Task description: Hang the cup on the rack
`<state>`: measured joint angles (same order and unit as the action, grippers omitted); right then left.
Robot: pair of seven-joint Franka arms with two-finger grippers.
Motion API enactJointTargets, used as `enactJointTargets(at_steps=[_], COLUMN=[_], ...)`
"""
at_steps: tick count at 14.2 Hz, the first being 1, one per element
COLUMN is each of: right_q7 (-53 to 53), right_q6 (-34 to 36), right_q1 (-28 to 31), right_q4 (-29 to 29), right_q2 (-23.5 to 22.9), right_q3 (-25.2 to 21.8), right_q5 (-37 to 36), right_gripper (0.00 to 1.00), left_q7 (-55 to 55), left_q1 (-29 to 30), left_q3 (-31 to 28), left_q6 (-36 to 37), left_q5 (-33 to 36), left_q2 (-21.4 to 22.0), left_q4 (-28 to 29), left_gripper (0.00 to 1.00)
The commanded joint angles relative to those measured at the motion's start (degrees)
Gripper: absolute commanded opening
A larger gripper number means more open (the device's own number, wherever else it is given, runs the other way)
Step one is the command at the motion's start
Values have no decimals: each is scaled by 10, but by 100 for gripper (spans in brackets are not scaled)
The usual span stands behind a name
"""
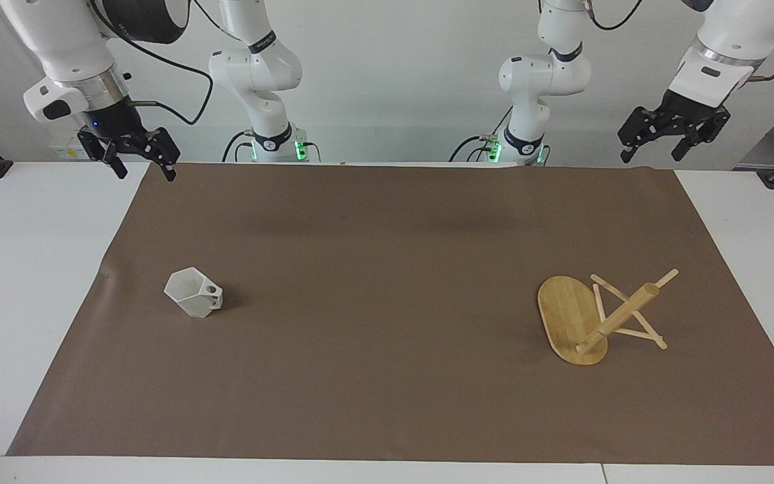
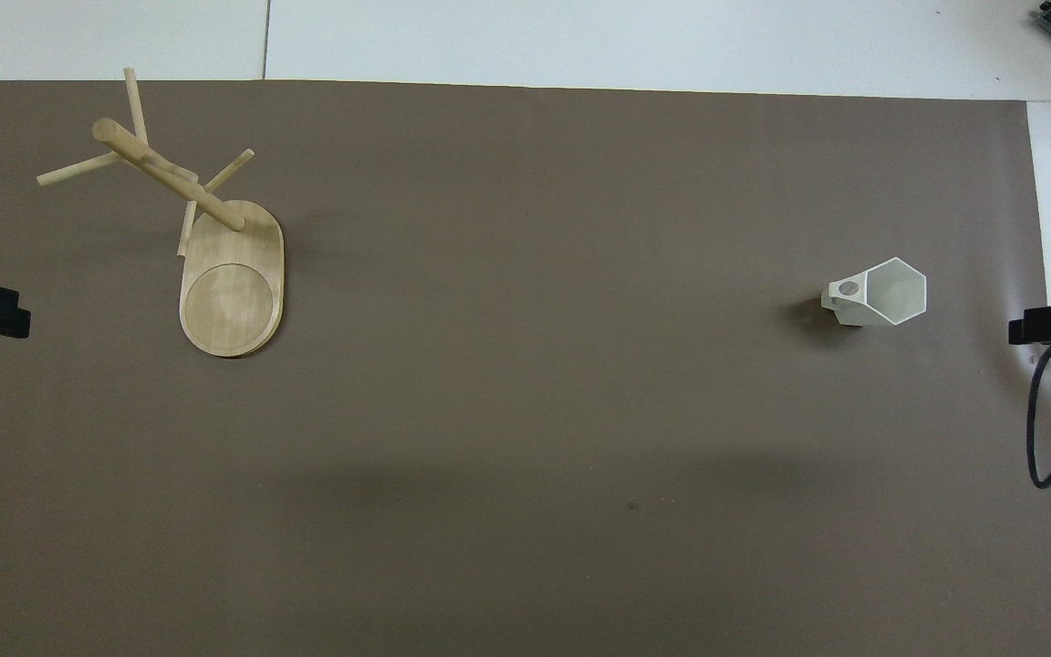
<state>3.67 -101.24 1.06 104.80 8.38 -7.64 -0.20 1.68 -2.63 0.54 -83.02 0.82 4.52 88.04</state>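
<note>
Cup (image 1: 193,292): upright on desk, well below my right fingers (image 1: 137,161), spread wide, empty.
Rack (image 1: 598,317): upright, well below my left fingers (image 1: 670,138), wide, empty.

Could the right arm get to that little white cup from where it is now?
Probably yes. The cup stands alone on the brown mat at the right arm's end, and the right gripper, open and raised, has nothing between them.

You see a white cup (image 1: 193,292) upright on a brown mat (image 1: 387,269). A wooden rack (image 1: 595,319) stands upright, well apart. Both open grippers (image 1: 137,156) (image 1: 668,138) hang raised, empty.
</note>
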Motion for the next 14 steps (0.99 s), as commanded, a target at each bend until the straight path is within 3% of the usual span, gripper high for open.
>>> enactJointTargets(at_steps=[1, 7, 14], right_q7=[1, 27, 42], right_q6=[-65, -218, -296], right_q1=[2, 2, 3], right_q4=[37, 66, 76], right_q2=[-11, -105, -174], right_q3=[3, 3, 3], right_q5=[-4, -3, 0], right_gripper=[100, 100, 100], left_q7=[-6, -6, -6], left_q1=[8, 8, 8], left_q3=[2, 2, 2], left_q6=[4, 3, 3], left_q5=[-9, -9, -9], left_q2=[12, 12, 12], left_q4=[9, 9, 9], left_gripper=[100, 100, 100])
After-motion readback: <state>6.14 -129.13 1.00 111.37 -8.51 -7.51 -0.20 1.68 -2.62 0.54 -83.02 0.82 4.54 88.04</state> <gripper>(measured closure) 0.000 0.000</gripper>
